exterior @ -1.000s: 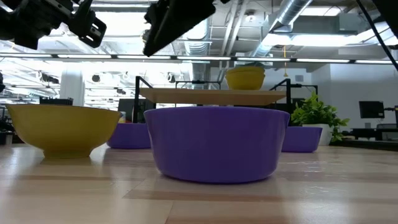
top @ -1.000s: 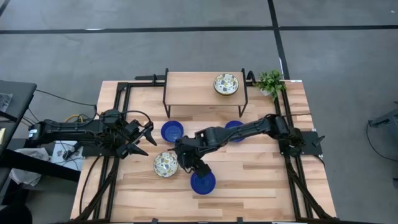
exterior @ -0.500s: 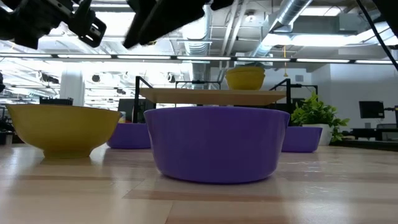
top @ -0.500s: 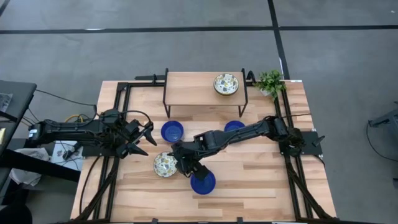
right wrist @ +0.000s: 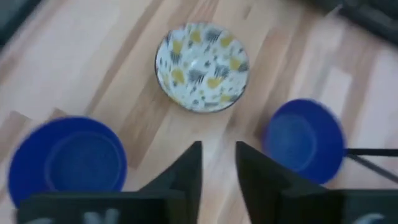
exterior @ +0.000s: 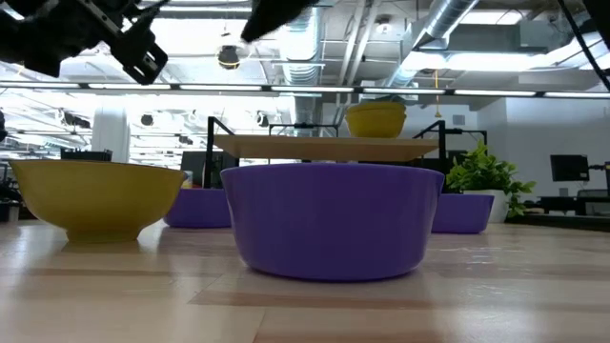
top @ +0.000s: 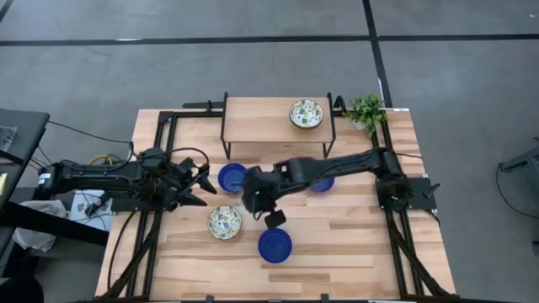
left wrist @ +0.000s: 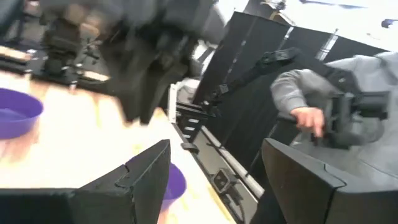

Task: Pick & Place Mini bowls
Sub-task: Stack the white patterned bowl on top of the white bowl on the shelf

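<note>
Right arm hanging over the middle of the table with nothing in its grip.

The right gripper [top: 263,204] sits mid-frame in the high view, fingers [right wrist: 186,171] pulled nearly together with just a thin slit between them and nothing pinched. Below it lie a speckled bowl [top: 225,222] at lower left of centre and a blue bowl [top: 274,245] lower centre, both resting on the table [top: 354,244]. Another blue bowl [top: 231,178] lies just left of the gripper, and one more blue bowl [top: 321,180] peeks from under the arm. A second speckled bowl [top: 306,114] sits on the raised shelf [top: 261,118] at upper centre. The left gripper [top: 198,183] waits at the left edge, fingers [left wrist: 143,180] spread and empty.
</note>
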